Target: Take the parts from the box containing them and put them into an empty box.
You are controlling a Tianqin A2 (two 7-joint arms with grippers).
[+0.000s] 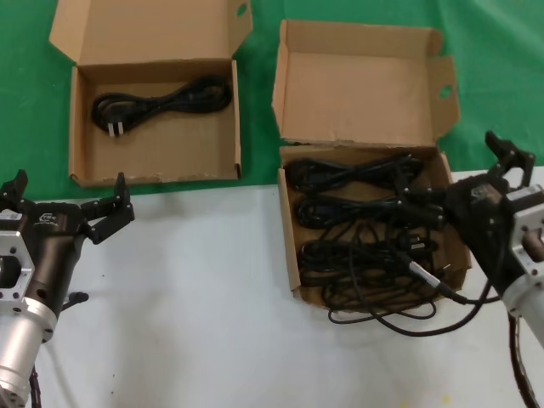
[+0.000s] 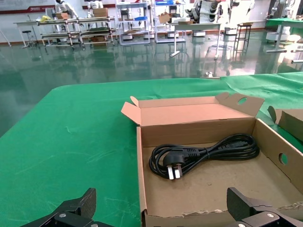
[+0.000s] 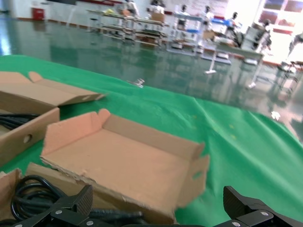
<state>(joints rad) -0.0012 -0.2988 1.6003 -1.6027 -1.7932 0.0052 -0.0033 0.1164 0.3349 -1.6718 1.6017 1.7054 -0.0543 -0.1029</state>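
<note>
The winged-lid box (image 1: 289,246) stands right of centre and holds several black power cords (image 1: 357,212); one cord loop (image 1: 382,319) spills over its front edge. The flat-lid box (image 1: 81,127) at the back left holds one coiled cord (image 1: 170,98). My right gripper (image 1: 466,177) is open over the right side of the winged box. In the right wrist view it (image 3: 158,196) straddles the lid's wing (image 3: 194,175), with cords (image 3: 28,194) below. My left gripper (image 1: 68,194) is open and empty, just in front of the flat-lid box. In the left wrist view it (image 2: 162,201) faces that box (image 2: 199,130) and its cord (image 2: 208,151).
The boxes' fronts meet a white tabletop (image 1: 212,297); green cloth (image 1: 25,85) lies under and behind them. The two boxes stand close side by side. The flat-lid box also shows in the right wrist view (image 3: 23,135).
</note>
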